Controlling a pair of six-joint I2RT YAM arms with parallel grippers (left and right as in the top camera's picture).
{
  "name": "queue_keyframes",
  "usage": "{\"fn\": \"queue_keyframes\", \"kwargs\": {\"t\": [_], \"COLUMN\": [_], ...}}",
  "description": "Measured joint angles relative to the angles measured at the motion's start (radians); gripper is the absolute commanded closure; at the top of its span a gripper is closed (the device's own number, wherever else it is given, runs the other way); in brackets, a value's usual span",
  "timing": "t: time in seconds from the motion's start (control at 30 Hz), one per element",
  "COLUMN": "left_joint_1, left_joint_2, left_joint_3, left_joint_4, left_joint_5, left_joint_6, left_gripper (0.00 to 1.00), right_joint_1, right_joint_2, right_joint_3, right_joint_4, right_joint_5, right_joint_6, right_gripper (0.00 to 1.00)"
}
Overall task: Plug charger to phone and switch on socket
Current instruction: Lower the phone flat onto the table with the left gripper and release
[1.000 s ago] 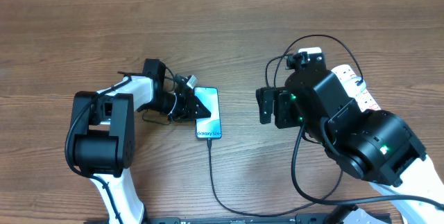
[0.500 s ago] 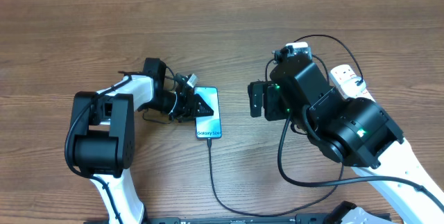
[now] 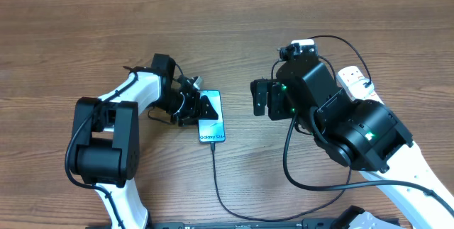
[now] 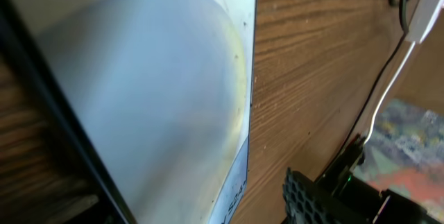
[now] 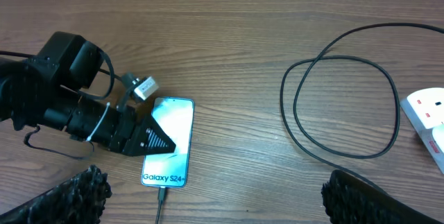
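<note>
From above, the phone (image 3: 212, 118) lies face up and lit, mid-table, with the charger (image 3: 215, 172) meeting its near end. The left gripper (image 3: 198, 107) sits over the phone's left edge; its jaws are opening. The socket (image 3: 355, 80) peeks out behind the right arm. The left wrist view is half filled by blurred screen. In the right wrist view the right gripper (image 5: 225, 200) hangs with jaws wide, nothing between them
</note>
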Motion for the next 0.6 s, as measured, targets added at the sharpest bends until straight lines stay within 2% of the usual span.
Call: {"fn": "queue_keyframes", "kwargs": {"t": [0.27,0.6], "left_joint_1": [-0.004,-0.004], "left_joint_2": [-0.007,-0.008], "left_joint_3": [0.031,0.047], "left_joint_4": [0.005,0.089], "left_joint_5": [-0.061,-0.09], "left_joint_6": [-0.073,-0.084], "left_gripper": [0.28,0.26], "right_joint_1": [0.0,0.0], "right_joint_2": [0.0,0.0], "right_joint_3": [0.0,0.0], "right_joint_4": [-0.006,-0.005], "right_joint_5": [0.0,0.002], "right_joint_6": [0.024,0.077], "right_gripper": [0.0,0.0]}}
